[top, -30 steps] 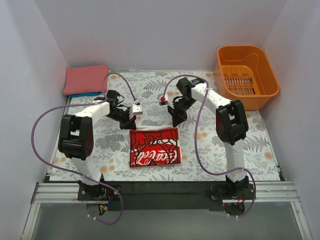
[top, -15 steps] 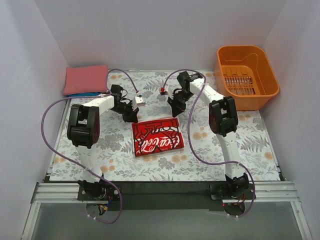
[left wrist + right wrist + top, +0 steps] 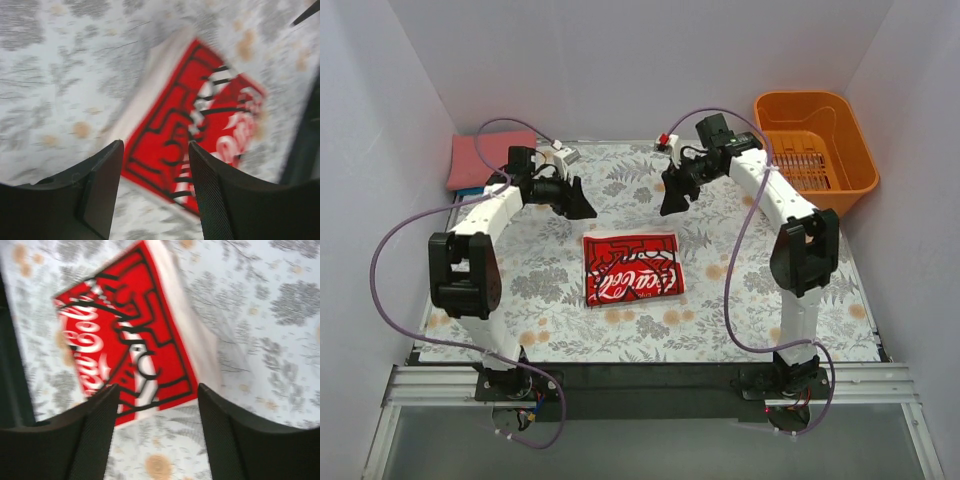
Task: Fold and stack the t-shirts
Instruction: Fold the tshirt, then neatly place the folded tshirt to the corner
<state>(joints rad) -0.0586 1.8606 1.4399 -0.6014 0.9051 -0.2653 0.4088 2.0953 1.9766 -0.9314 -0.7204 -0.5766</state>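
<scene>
Fingers on both tools stand spread, with nothing between them. The left gripper hangs above the cloth with its two dark fingers apart, and past the gap I see the white shirt with the red print lying below. The right gripper is open wider and just as empty, with the same shirt under it. Neither tool touches cloth in any view.

From overhead, the printed shirt lies folded flat on the floral table cover, between the two tools and on their near side, toward the arm bases. It is well apart from both. Bare cover runs all round it. White walls close in on the left, back and right.

To the outer side of the right gripper sits an orange basket, against the far right corner. Just beyond the left gripper's arm, in the far left corner, lies the folded salmon-red shirt. A purple cable loops over it.

A blue shirt shows only as a thin strip under the salmon one. Both wrist views are smeared with blur, but I can still read the script in the right one. My own fingers cut off the shirt's near edge.
</scene>
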